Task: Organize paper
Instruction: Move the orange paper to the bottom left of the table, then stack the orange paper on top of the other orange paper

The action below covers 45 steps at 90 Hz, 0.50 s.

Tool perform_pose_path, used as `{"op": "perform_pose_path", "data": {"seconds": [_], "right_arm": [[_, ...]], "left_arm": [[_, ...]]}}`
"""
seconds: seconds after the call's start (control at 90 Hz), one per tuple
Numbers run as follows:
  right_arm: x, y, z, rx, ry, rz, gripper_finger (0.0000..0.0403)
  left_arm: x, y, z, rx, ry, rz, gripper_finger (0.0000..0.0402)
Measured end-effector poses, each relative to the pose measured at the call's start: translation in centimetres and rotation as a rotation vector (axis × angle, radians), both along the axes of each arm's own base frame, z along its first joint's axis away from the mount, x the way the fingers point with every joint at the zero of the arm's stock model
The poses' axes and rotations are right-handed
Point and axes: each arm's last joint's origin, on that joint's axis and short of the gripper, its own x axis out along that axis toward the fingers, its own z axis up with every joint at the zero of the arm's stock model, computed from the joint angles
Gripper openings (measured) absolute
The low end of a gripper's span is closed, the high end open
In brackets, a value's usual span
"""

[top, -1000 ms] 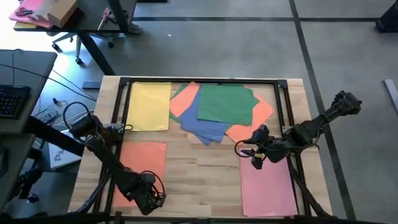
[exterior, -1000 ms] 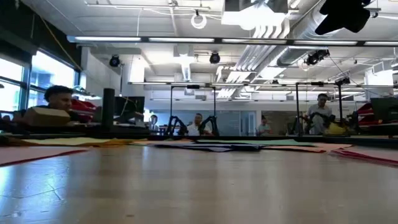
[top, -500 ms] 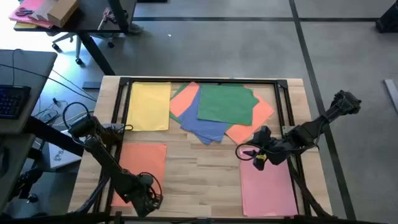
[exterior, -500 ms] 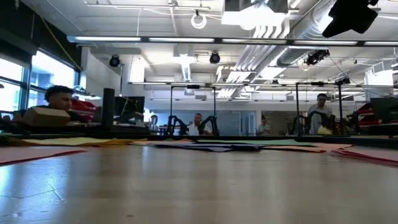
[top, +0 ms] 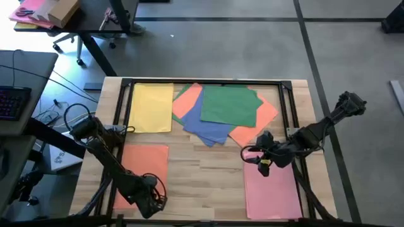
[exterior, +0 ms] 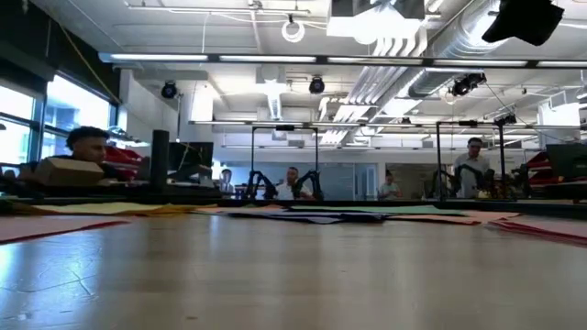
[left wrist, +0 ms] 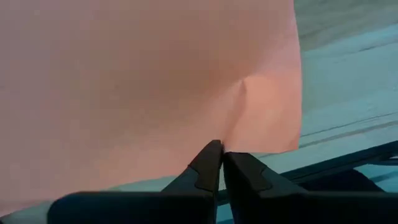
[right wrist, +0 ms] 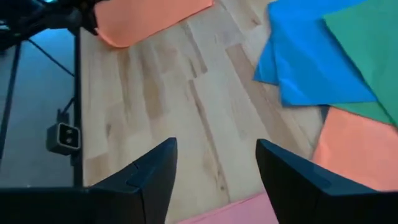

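The paper lies flat on the wooden table. A yellow sheet is at the far left. Green, blue and orange sheets overlap at the far middle. A salmon sheet lies near left and a pink sheet near right. My left gripper is shut at the salmon sheet's near right corner. My right gripper hangs open above the pink sheet's far end, touching nothing. My left gripper has its shut fingertips on the salmon sheet's near edge, close to its right corner. They come from the near side, slanting down. The sheet lies flat on the table, with a small crease just past the tips. Whether paper sits between the fingers cannot be told.
A black frame runs round the table top. Bare wood lies between the salmon and pink sheets. Beyond the table, people and other workstations show in the low view.
My right gripper has drifted a little toward the table's right edge, still open. The sheets lie as before.
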Motion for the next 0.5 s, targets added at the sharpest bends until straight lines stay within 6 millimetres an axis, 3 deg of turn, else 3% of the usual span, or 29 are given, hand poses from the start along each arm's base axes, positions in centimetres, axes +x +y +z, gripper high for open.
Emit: {"op": "perform_pose_path", "data": {"seconds": [0.233, 0.5], "right_arm": [[-0.5, 0.8, 0.0, 0.08, 0.026, 0.038, 0.0289], [-1.4, 2.5, 0.2, 0.198, 0.026, 0.068, 0.0295]], "left_arm": [[0.1, 0.1, 0.0, -0.01, 0.008, 0.002, 0.006], [0.2, -0.2, 0.1, -0.038, 0.0, 0.002, 0.0079]]}}
